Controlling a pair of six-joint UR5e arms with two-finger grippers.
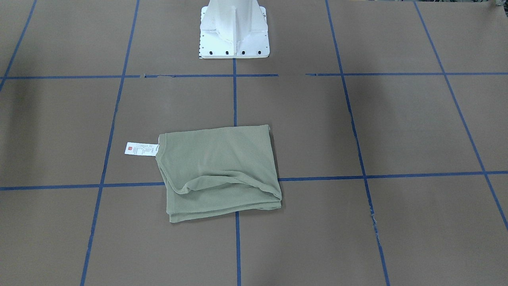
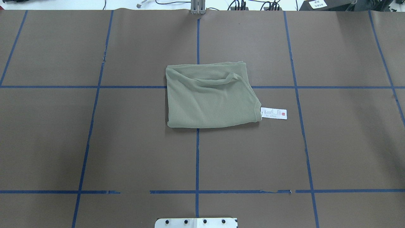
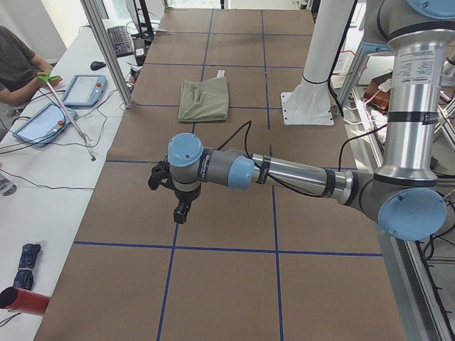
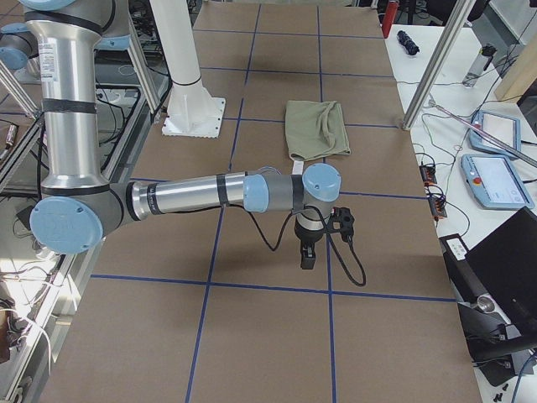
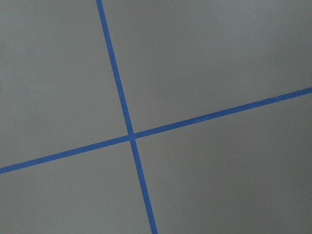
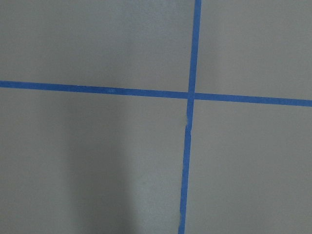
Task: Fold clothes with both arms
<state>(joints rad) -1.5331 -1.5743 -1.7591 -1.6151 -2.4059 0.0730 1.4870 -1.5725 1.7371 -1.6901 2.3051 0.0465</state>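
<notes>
The shirt (image 2: pixel 210 96) lies on the table (image 2: pixel 63 142) straight in front of the white base block (image 1: pixel 234 29), on the blue tape line (image 2: pixel 197 158) that runs out from the block; it is a compact rectangle of several layers, and its hang tag (image 2: pixel 273 113) sticks out flat on my right side of the packet.

My 2 arms are not near it; the left gripper (image 3: pixel 179 217) hangs above the table far out to the block's left, and the right gripper (image 4: pixel 307 262) far out to the block's right, both well apart from the shirt. If my fingers are spread or closed, I cannot tell; only the side views show them, and nothing seems to hang from them. Each wrist camera sees only bare brown surface and 1 tape crossing.

I judge the folding is nearly finished or finished; the upper layer has 1 loose ripple along the edge farthest from the block. If 1 more move is needed, both grippers must travel in toward the shirt, take that far edge at its 2 corners, and lay it flat without dragging the layers below.
</notes>
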